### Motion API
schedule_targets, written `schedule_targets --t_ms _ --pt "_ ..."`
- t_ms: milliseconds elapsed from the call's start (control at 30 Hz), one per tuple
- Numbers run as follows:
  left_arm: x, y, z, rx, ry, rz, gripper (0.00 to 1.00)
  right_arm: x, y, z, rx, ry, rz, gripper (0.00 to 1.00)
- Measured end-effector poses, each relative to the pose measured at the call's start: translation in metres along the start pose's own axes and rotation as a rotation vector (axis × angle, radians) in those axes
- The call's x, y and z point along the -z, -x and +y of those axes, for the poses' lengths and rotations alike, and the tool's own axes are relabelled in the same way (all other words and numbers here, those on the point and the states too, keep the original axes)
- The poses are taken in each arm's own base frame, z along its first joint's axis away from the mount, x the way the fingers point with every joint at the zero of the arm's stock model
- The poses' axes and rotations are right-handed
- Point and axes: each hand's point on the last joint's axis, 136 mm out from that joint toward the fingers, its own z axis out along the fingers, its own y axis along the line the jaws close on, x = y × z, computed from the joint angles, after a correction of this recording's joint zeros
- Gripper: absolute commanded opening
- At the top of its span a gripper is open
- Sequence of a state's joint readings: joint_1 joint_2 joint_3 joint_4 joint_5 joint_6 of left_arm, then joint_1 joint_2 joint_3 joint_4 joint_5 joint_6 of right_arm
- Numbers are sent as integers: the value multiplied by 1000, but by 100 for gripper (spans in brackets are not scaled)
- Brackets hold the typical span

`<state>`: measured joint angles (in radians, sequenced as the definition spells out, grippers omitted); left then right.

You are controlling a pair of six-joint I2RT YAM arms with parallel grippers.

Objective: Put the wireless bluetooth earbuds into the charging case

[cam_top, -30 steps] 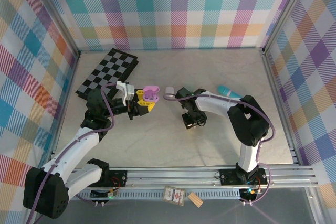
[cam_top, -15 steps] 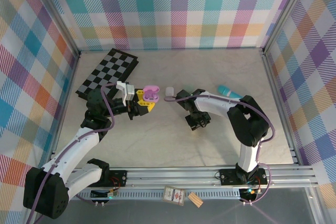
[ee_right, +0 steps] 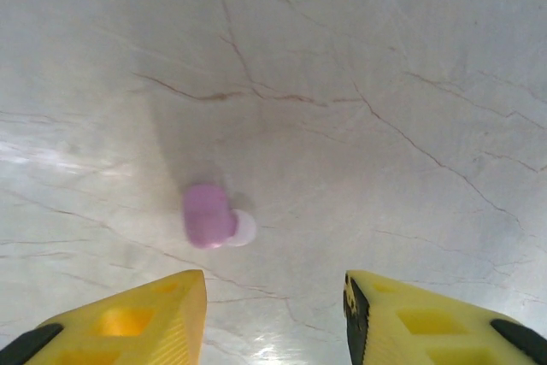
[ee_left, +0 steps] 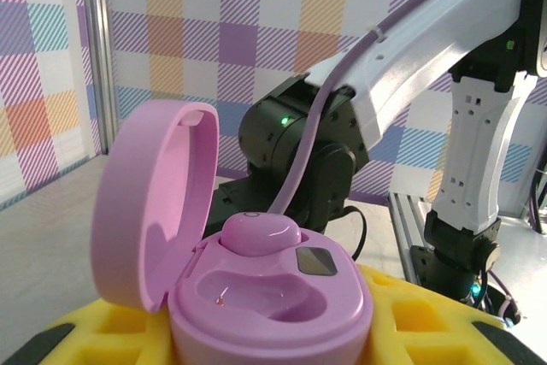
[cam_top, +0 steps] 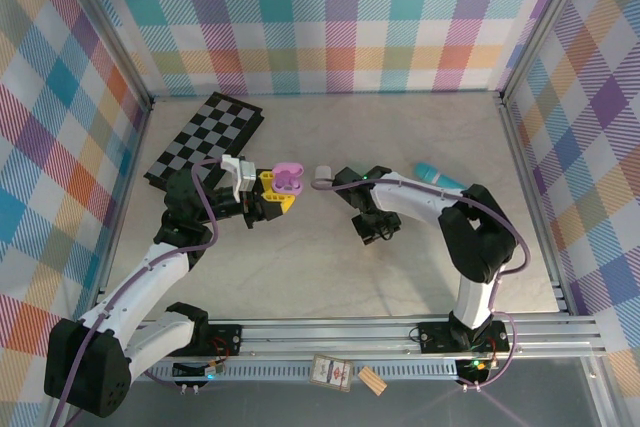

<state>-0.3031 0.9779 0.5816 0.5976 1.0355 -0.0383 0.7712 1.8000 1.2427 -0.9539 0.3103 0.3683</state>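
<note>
The left gripper (cam_top: 274, 193) is clamping the purple charging case (ee_left: 272, 301), whose lid is standing open. One earbud (ee_left: 261, 232) is already sitting in the case's rear socket and the front socket is lying empty, so I judge the task about half done.

The loose earbud (ee_right: 209, 215) is lying on the table (ee_right: 402, 83) to the right of the case. The right gripper (ee_right: 273, 301) is hovering over it, fingers spread apart and gripping nothing. Lifting and seating it is what remains.

The table is looking pale and veined. Plaid walls (cam_top: 330, 17) are enclosing it, and a checkerboard (cam_top: 205, 137) is lying behind and left of the case.
</note>
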Motion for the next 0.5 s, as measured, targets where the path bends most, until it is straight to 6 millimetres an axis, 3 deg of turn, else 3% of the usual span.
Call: schedule_targets --t_ms 233,500 --pt "7 3 7 2 42 -19 25 1 11 13 -38 7 -37 40" --pt "10 6 9 -9 63 -29 25 -23 8 17 -28 -33 12 36"
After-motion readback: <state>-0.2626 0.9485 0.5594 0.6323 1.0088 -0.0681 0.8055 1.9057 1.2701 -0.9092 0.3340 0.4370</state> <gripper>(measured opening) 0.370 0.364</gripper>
